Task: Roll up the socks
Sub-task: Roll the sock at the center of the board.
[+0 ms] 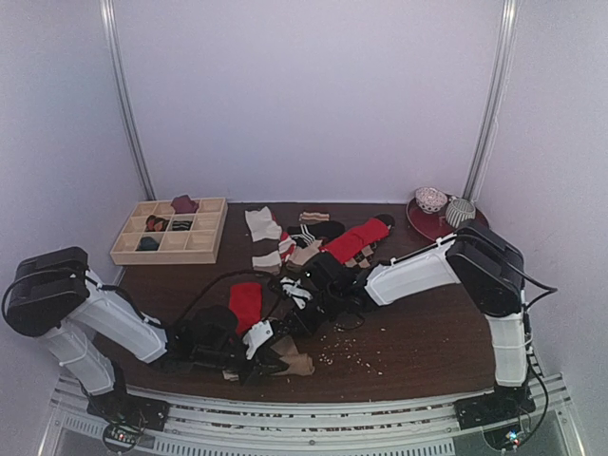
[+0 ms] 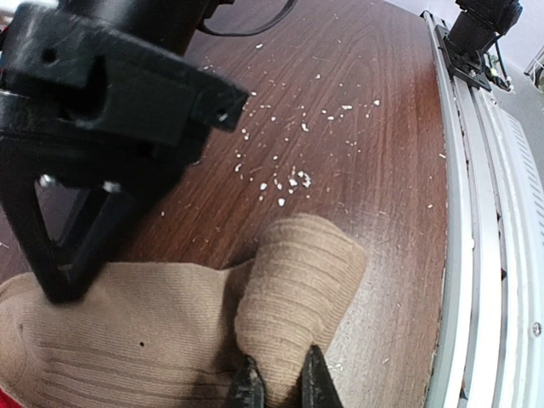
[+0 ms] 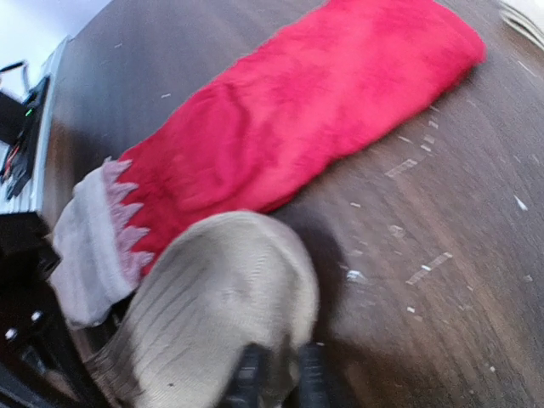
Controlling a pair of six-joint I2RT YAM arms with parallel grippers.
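The red sock lies flat on the dark wooden table, its cream end with a zigzag border pointing toward the near edge; it also shows in the top view as the red sock. The tan sock lies beside it near the table's front. My left gripper is shut on the tan sock's ribbed end, which is folded up into a hump. My right gripper pinches another bulged-up part of the tan sock right next to the red sock. The right wrist view is blurred.
A wooden compartment tray with rolled socks stands at back left. A heap of other socks and a red-checked sock lie behind. A red plate with a bowl and a cup sits at back right. White crumbs dot the table; the metal rail is close.
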